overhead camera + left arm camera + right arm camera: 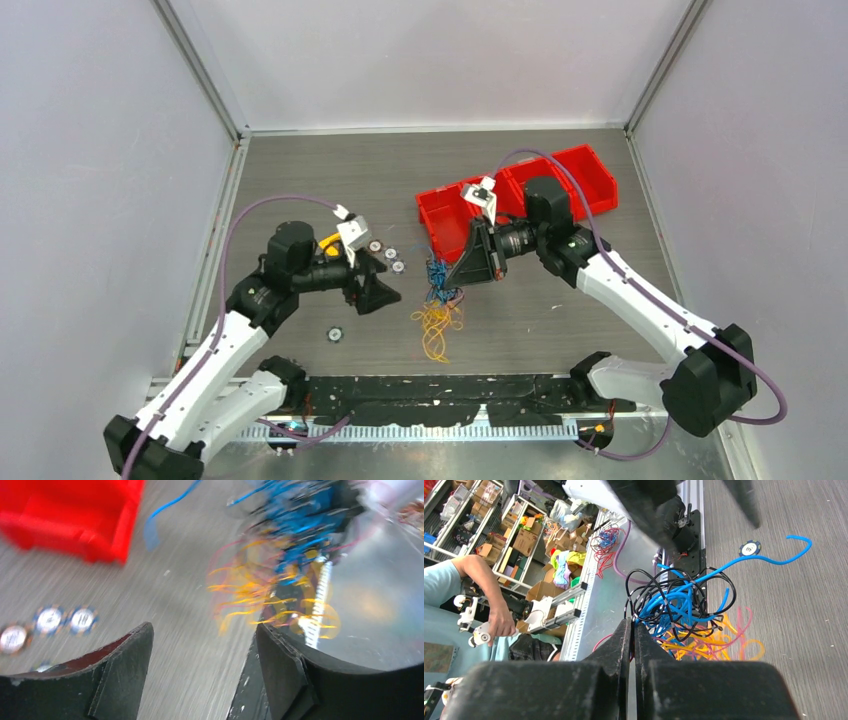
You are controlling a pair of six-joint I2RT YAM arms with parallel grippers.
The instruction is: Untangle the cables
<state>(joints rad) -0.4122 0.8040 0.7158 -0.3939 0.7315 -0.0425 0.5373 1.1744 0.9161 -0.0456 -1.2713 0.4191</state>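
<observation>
The cables (437, 312) hang in one knot from the right pincer, above the middle of the table (540, 320), with yellow-orange loops on the near side and blue and black strands on the far side. The right pincer (631, 627) is closed tight at the far top of the knot, fingers pressed together. It appears to pinch a black strand there, probably to anchor and raise the bundle so loops can be drawn out. The left pincer (202, 635) stands wide open just left of the knot with nothing between its fingers. It points at the yellow loops, seemingly placed to take a strand from the opposite side.

The table is grey with a wood-like grain. Small round discs (386, 255) lie left of the knot, with one more nearer the front edge. Red bins (598, 185) sit at the far right. Pale walls (430, 60) close off three sides. Past the near edge, the right wrist view shows shelves (499, 525) stacked with boxes and a person (441, 587) in a light blue shirt.
</observation>
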